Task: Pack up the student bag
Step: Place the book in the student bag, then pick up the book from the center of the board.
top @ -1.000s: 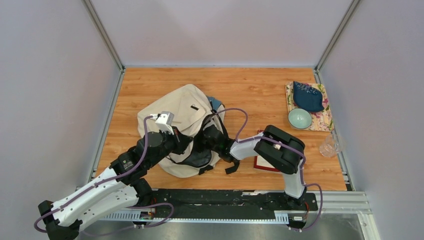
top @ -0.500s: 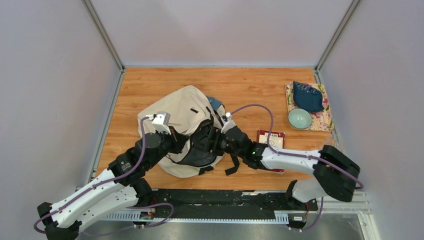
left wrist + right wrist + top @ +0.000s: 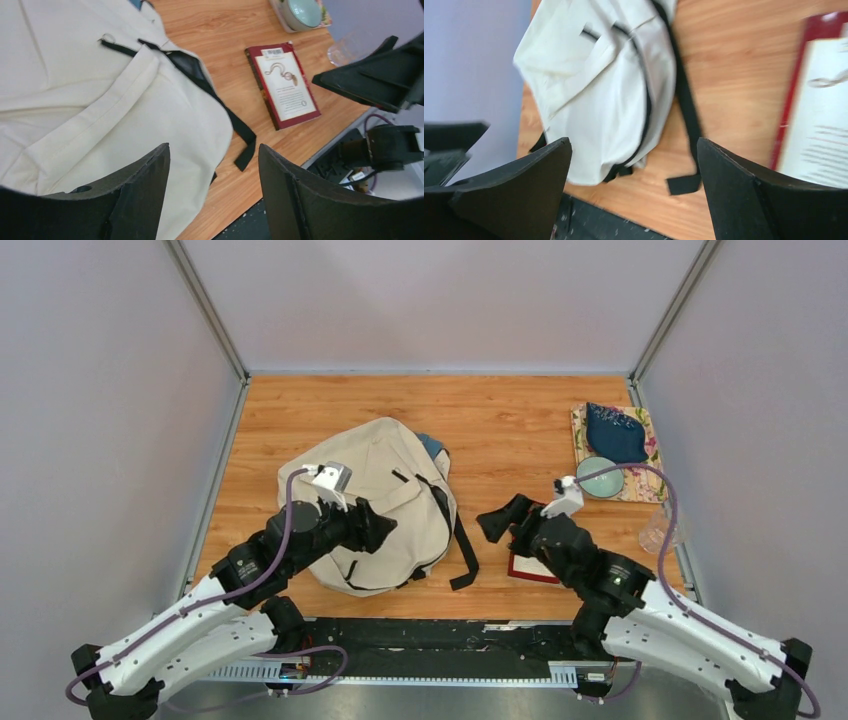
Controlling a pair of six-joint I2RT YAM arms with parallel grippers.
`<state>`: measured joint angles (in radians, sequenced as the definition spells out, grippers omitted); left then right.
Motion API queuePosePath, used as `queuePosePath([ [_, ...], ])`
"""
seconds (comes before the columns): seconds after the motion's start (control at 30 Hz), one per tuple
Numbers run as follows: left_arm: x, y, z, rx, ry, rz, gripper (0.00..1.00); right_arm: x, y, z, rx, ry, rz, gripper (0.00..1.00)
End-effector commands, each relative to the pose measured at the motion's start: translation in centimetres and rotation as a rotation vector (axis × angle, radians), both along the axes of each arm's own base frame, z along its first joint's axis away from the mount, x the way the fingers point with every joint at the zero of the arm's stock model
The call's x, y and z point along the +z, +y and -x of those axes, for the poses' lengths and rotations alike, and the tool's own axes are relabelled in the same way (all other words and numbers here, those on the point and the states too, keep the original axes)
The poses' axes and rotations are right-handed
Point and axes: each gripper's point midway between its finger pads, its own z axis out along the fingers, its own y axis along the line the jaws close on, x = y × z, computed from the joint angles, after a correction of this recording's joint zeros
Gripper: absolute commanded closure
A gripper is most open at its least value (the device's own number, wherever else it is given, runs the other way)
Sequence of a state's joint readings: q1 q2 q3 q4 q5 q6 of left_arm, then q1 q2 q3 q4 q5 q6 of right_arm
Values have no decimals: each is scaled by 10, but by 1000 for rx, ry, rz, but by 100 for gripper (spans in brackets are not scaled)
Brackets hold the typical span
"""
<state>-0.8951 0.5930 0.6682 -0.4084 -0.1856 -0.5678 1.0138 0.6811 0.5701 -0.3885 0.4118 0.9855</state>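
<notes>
The student bag (image 3: 385,490), a cream canvas backpack with black straps, lies slumped left of the table's middle, its mouth closed over. My left gripper (image 3: 376,525) hovers over the bag, open, with nothing between its fingers. In the left wrist view the bag (image 3: 100,100) fills the left side and the left gripper (image 3: 212,150) frames bare canvas and wood. My right gripper (image 3: 503,520) is open and empty to the right of the bag, over a red-edged book (image 3: 530,565). The right wrist view shows the bag (image 3: 604,85), a loose black strap (image 3: 684,105) and the book (image 3: 819,125).
A patterned mat (image 3: 648,480) at the back right carries a dark blue pouch (image 3: 615,432) and a pale green bowl (image 3: 600,477). A clear glass (image 3: 660,530) stands near the right edge. A teal item (image 3: 432,445) peeks from behind the bag. Walls enclose three sides.
Both grippers have let go of the bag's mouth and opened. The right arm has pulled back to the right over the book. The bag has flopped flat, hiding its dark lining.
</notes>
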Motion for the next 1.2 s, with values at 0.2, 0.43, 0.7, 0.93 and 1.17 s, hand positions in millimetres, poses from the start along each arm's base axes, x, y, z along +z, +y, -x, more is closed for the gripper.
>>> queuePosePath([
  [0.2, 21, -79, -4, -266, 4, 68, 24, -47, -139, -24, -349, 150, 268, 0],
  [0.43, -12, -150, -26, -383, 130, 63, 24, -66, -161, -19, -416, 299, 173, 0],
  [0.7, -70, -216, -34, -462, 243, -15, 24, -97, -176, -18, -524, 434, 129, 0],
  [0.93, -107, -252, -29, -513, 339, -33, 24, -119, -177, -19, -528, 482, 99, 0],
  [1.17, -154, -263, -15, -537, 443, -69, 25, -135, -175, -18, -521, 526, 51, 0],
])
